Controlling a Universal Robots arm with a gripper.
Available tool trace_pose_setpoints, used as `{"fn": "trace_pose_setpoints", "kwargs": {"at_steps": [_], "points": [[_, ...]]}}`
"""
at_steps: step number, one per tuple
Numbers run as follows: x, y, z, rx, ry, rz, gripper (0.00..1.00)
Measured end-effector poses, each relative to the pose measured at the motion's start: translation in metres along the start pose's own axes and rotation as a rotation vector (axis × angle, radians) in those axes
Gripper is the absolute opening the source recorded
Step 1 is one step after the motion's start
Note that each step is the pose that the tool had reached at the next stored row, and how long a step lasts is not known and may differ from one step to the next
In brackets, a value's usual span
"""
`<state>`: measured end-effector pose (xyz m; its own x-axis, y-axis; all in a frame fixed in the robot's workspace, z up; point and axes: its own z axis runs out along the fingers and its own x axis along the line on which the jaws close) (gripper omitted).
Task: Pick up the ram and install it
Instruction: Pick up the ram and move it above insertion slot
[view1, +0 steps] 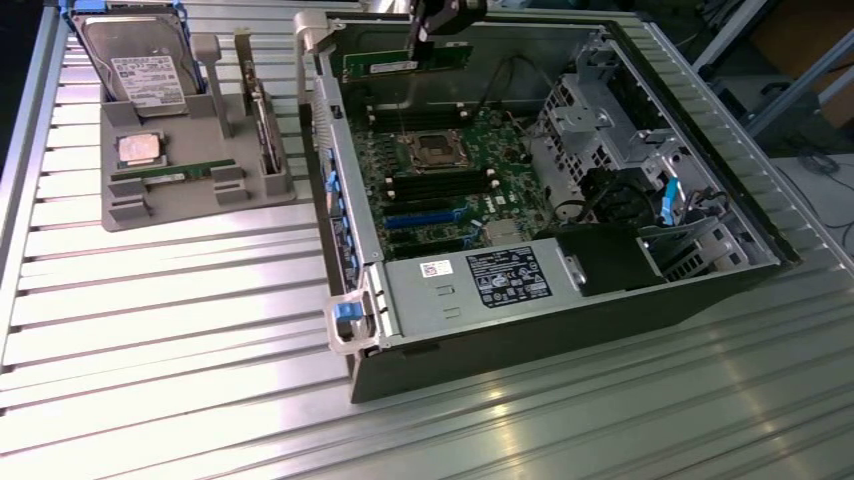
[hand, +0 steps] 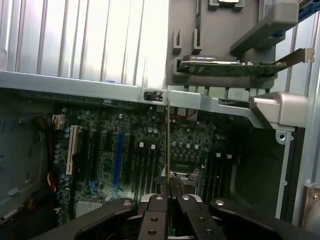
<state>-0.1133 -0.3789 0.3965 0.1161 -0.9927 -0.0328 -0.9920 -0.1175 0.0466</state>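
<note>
My gripper hangs over the far end of the open computer case, shut on the ram, a narrow green stick held level above the motherboard. In the wrist view the ram appears edge-on as a thin vertical line rising from between the dark fingers, with the gripper above the board's long black memory slots. A second, similar green stick lies in the grey tray at the exterior view's left.
The tray also holds a hard drive, a square silver processor and an upright expansion card. Inside the case are the processor socket, a power supply and drive cages. The case's side wall runs between tray and board.
</note>
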Motion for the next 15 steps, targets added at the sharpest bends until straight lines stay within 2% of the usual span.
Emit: {"fn": "trace_pose_setpoints", "kwargs": {"at_steps": [8, 15], "points": [[0.001, -0.0101, -0.0005, 0.0, 0.0, 0.0, 0.12], [0.003, -0.0265, -0.0013, 0.0, 0.0001, 0.0, 0.12]]}}
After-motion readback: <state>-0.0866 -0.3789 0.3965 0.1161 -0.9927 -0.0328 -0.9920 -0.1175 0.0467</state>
